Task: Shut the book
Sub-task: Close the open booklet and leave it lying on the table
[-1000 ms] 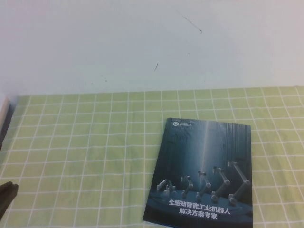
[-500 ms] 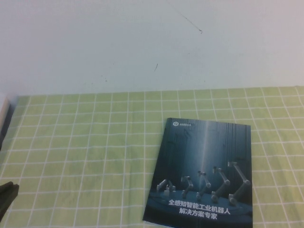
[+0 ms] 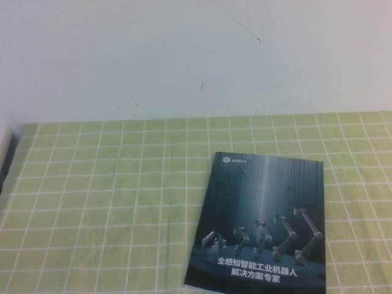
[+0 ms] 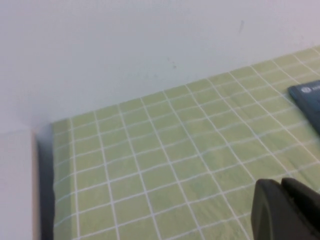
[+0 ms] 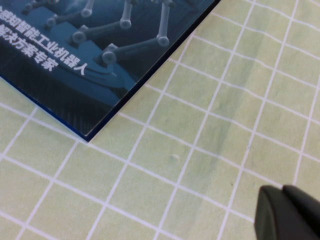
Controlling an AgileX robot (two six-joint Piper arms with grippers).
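Observation:
A dark blue book (image 3: 260, 226) lies closed and flat on the green checked cloth, right of centre, its cover with robot arms and white Chinese text facing up. One cover corner (image 5: 100, 65) fills part of the right wrist view, and a far corner (image 4: 307, 97) shows in the left wrist view. Neither gripper appears in the high view. My left gripper (image 4: 282, 187) hovers over bare cloth, well away from the book, its black fingers pressed together. My right gripper (image 5: 283, 192) is over bare cloth beside the book's corner, shut and holding nothing.
The green checked cloth (image 3: 110, 196) covers the table up to a pale blue-white wall (image 3: 184, 55) at the back. A white edge (image 3: 5, 144) borders the cloth on the far left.
The dark tip of the left gripper at the lower left edge of the high view has slid down and out of the picture. The book has not moved.

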